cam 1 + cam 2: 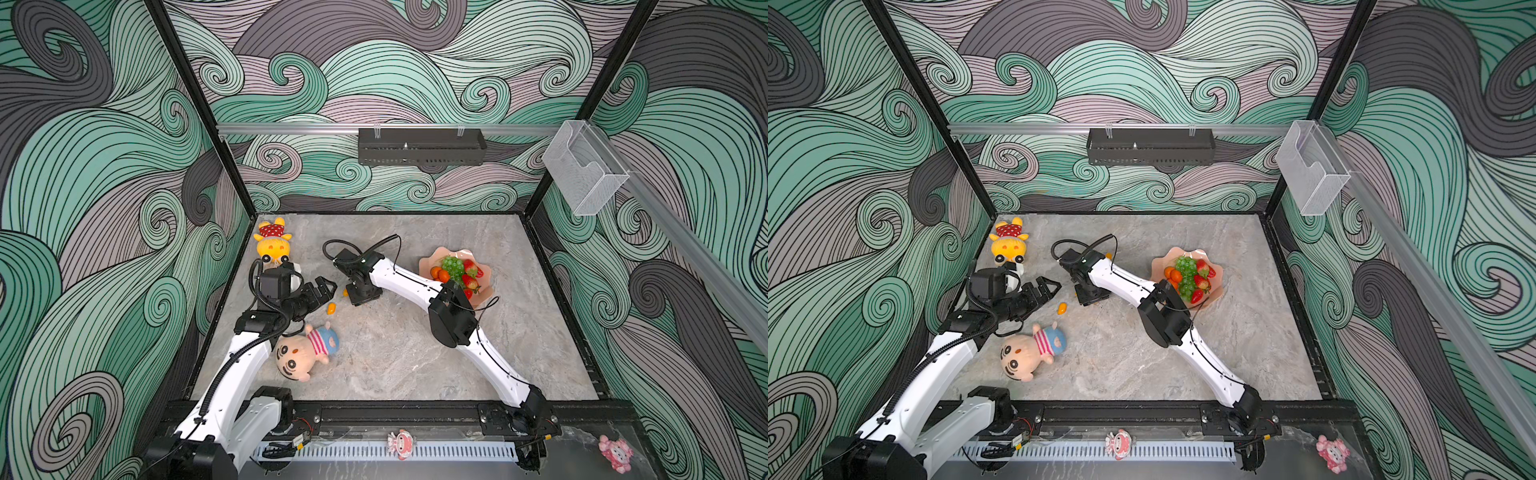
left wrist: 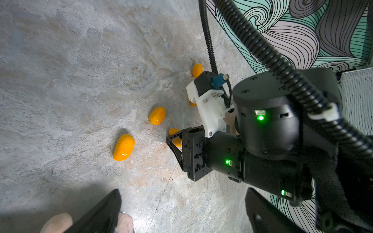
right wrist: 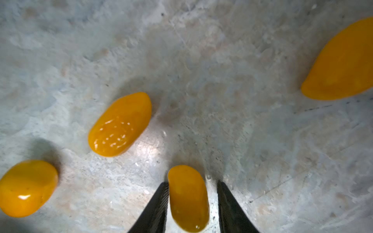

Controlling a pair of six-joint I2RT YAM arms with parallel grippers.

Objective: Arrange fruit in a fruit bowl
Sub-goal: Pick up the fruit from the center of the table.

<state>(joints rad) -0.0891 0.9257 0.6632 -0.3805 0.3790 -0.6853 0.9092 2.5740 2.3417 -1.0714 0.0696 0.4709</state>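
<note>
The kumquat (image 3: 188, 198) lies near the middle of the table (image 1: 395, 353), four loose kumquats (image 3: 121, 125) around it; the fruit bowl (image 1: 432, 257) toward the right edge holds a grape bunch (image 1: 453, 266), strawberries (image 1: 469, 280) and tangerines (image 1: 436, 272). The step is the grasp: the right gripper (image 3: 192, 182) straddles the kumquat, jaws partly open, nothing clamped yet. It now needs a firm pinch, then a lift to the bowl. The right arm (image 1: 415, 286) reaches from the near right corner, wrist turned down; the left gripper (image 1: 328, 289) hovers wide open, empty, toward the left edge
</note>
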